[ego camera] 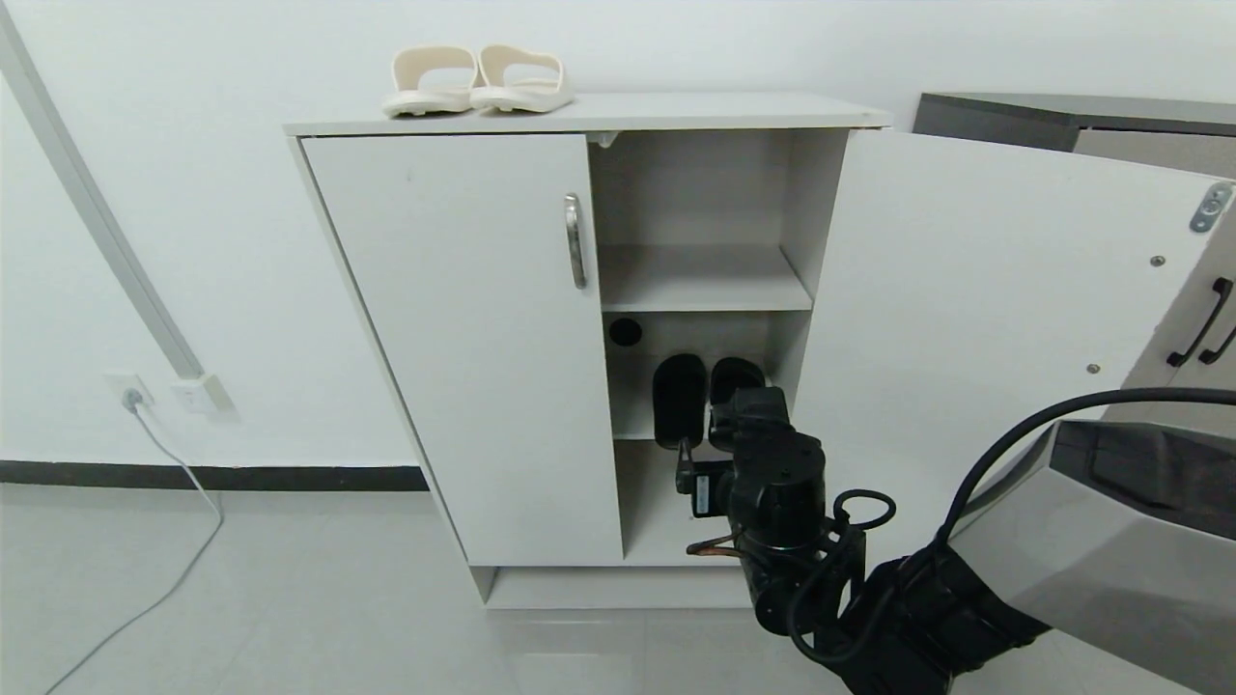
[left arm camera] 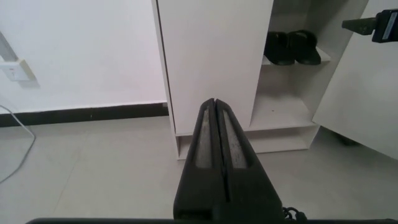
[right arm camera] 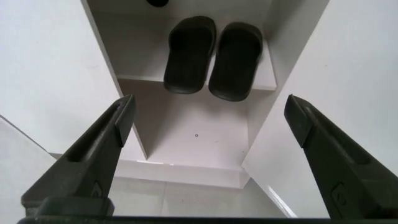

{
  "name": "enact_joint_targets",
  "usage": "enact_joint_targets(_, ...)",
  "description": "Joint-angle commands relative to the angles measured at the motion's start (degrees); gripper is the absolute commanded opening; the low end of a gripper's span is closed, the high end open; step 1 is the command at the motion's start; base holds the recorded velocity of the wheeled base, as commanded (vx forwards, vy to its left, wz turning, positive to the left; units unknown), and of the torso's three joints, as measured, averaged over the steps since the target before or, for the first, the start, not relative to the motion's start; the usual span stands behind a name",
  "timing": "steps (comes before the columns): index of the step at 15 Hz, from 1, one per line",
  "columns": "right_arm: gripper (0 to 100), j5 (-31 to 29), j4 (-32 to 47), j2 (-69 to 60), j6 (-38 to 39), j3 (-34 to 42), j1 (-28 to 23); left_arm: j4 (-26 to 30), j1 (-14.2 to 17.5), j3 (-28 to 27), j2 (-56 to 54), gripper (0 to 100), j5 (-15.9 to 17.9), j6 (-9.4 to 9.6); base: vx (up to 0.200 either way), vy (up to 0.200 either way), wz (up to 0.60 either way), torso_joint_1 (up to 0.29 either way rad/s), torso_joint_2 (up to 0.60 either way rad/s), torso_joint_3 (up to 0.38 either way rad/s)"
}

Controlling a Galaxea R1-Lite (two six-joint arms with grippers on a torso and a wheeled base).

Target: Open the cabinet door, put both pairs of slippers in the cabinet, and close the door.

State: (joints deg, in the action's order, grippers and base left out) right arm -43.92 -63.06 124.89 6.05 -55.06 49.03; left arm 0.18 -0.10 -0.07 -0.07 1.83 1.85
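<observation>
White wall backs the cabinet, right door swung wide. From the right wrist I see my right claw spread apart, black slippers on the shelf just beyond it. Head camera adds cream slippers on top, well above that claw. My left claw is pressed together.

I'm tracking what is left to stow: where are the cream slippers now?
In the head view, the cream slippers sit side by side on the cabinet top, toward its left end, above the closed left door.
</observation>
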Motion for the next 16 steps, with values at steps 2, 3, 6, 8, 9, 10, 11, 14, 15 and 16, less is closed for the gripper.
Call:
enact_joint_targets(2,100,0.0,0.0,0.2,0.0,0.0,-0.1,0.0,0.0,0.0,0.1,0,0.0,-0.01,0.000,0.200,0.00,0.002,0.00,0.009)
enact_joint_targets(3,100,0.0,0.0,0.2,0.0,0.1,-0.1,0.0,0.0,0.0,0.1,0,0.0,-0.01,0.000,0.200,0.00,-0.007,-0.01,0.012)
enact_joint_targets(6,100,0.0,-0.7,0.1,-0.1,1.1,-0.1,0.0,0.0,0.0,0.1,0,0.0,-0.01,0.000,0.200,0.00,0.007,0.00,0.004)
enact_joint_targets(8,100,0.3,-1.3,0.3,-1.0,2.0,-0.3,0.0,0.0,0.0,0.1,0,0.0,-0.01,0.000,0.200,0.00,0.000,0.00,0.005)
enact_joint_targets(9,100,0.4,-1.6,0.3,-1.0,2.2,-0.3,0.0,0.0,0.0,0.1,0,0.0,-0.01,0.000,0.200,0.00,0.007,0.00,0.002)
enact_joint_targets(10,100,1.1,-2.6,0.2,-1.5,2.5,-0.3,0.0,0.0,0.0,0.1,0,0.0,-0.01,0.000,0.200,0.00,-0.002,0.00,0.002)
enact_joint_targets(11,100,1.2,-3.1,0.2,-1.8,2.6,-0.3,0.0,0.0,0.0,0.1,0,0.0,-0.01,0.000,0.200,0.00,0.002,0.00,-0.002)
enact_joint_targets(14,100,2.5,-5.7,0.2,-3.9,3.7,-0.3,0.0,0.0,0.0,0.1,0,0.0,-0.01,0.000,0.200,0.00,0.001,0.00,0.004)
enact_joint_targets(15,100,2.7,-5.7,0.2,-3.9,4.1,-0.3,0.0,0.0,0.0,0.1,0,0.0,-0.01,0.000,0.200,0.00,0.012,0.01,-0.002)
enact_joint_targets(16,100,2.7,-5.7,0.2,-3.9,4.3,-0.3,0.0,0.0,0.0,0.1,0,0.0,-0.01,0.000,0.200,0.00,0.007,0.00,0.002)
